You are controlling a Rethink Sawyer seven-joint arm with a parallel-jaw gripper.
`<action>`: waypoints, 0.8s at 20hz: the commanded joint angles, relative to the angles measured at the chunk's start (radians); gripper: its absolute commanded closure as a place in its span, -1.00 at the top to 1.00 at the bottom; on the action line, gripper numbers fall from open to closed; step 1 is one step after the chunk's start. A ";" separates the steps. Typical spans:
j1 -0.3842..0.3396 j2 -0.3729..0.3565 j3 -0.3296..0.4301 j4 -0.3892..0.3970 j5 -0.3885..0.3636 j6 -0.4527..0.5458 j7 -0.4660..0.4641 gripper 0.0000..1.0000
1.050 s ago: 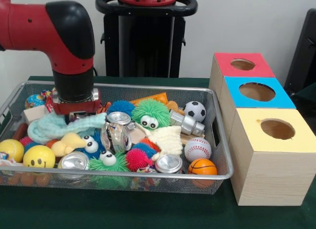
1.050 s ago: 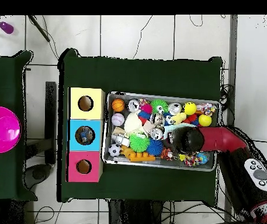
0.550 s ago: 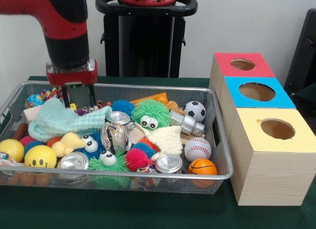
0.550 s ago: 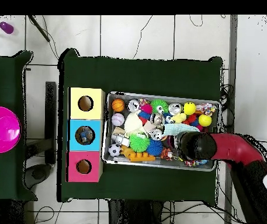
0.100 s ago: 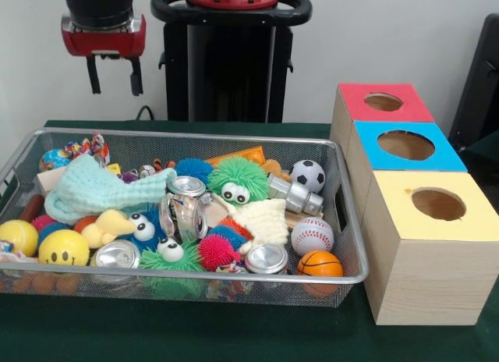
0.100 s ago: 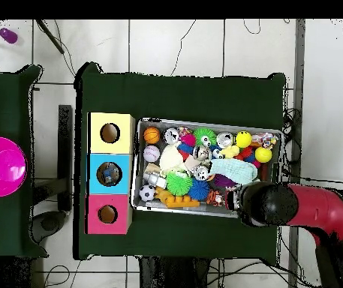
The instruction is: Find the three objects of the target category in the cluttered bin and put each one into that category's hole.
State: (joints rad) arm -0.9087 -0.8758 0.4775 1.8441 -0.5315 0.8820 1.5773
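My gripper (image 5: 115,76) hangs high above the far left corner of the wire bin (image 5: 195,278), open and with nothing in it. In the overhead view the arm's wrist (image 6: 268,204) covers it at the bin's (image 6: 135,166) corner. The bin holds a light blue cloth (image 5: 97,189), several crushed cans (image 5: 181,214), a soccer ball (image 5: 308,175), a baseball (image 5: 312,236), a basketball (image 5: 320,264) and fuzzy toys with eyes (image 5: 238,179). Beside the bin stand a red box (image 5: 382,104), a blue box (image 5: 405,147) and a yellow box (image 5: 437,210), each with a round hole on top.
Yellow smiley balls (image 5: 61,247) lie at the bin's near left. A metal cylinder (image 5: 295,195) lies by the soccer ball. In the overhead view something lies inside the blue box's hole (image 6: 109,174). A pink cup (image 6: 0,166) stands on a side table.
The gripper has risen from the cloth in the bin to well above it, coming up empty. The cloth shifted and settled in the bin's left part.
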 commanded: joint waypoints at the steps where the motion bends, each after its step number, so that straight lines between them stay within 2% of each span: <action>1: 0.009 0.079 0.070 -0.008 -0.035 0.016 -0.171 1.00; 7: -0.043 0.210 0.153 -0.073 -0.099 -0.192 -0.261 1.00; 13: -0.086 0.293 0.235 -0.112 -0.147 -0.310 -0.270 1.00; 16: -0.097 0.321 0.257 -0.135 -0.170 -0.322 -0.277 1.00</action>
State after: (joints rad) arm -0.9830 -0.6536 0.6167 1.8048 -0.6237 0.6210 1.5763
